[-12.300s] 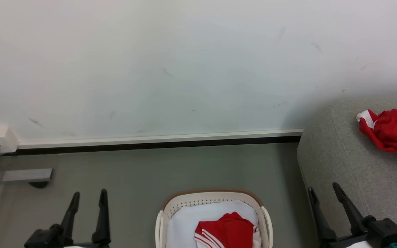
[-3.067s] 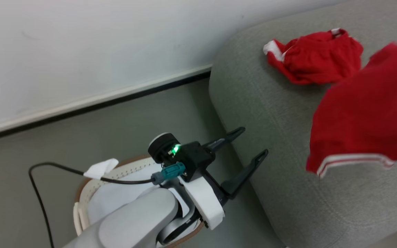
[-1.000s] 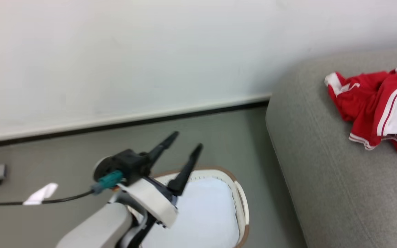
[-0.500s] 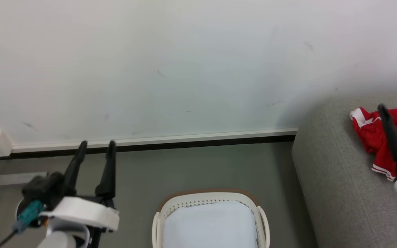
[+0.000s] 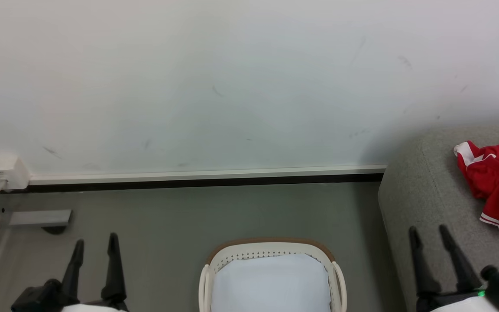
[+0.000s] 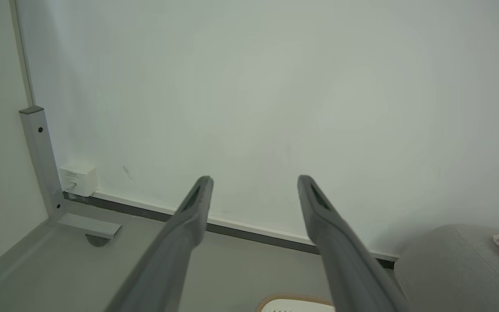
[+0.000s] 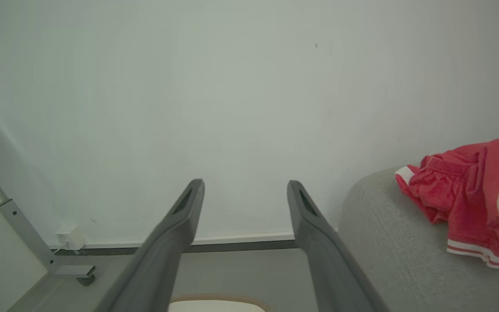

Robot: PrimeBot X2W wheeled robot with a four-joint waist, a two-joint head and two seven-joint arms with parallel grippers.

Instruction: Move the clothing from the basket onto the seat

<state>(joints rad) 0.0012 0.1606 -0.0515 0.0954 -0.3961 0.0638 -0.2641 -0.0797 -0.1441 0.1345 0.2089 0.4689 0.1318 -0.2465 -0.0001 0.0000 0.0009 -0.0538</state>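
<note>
Far left, low on the wall (image 5: 232,86): small white box (image 5: 4,171) with a wire, sitting on the skirting (image 5: 206,175). Just below it, a grey metal bracket (image 5: 39,218) lies on the floor (image 5: 180,216).

Left gripper (image 5: 95,239) sits at lower left over bare floor, fingers pointing up toward the wall. Jaws released, wide gap, nothing between them; the left wrist view confirms this, with both fingers (image 6: 180,234) apart and just wall behind the gap.

Basket (image 5: 271,253) stands bottom centre on the floor, between the two grippers and apart from both. Brown rim faces the wall and white lining (image 5: 271,281) shows inside. Its near end is cut by the frame.

Right gripper (image 5: 428,229) sits at lower right, fingers up, drawn against the seat's rounded side. Can't tell if it touches. Jaws released and holding nothing; same in the right wrist view.

Seat (image 5: 431,203) takes the right edge, its end near the wall. Clothing (image 5: 498,182), red with white trim, lies crumpled on top of the seat at far right, well apart from the basket, partly cut by the frame.
</note>
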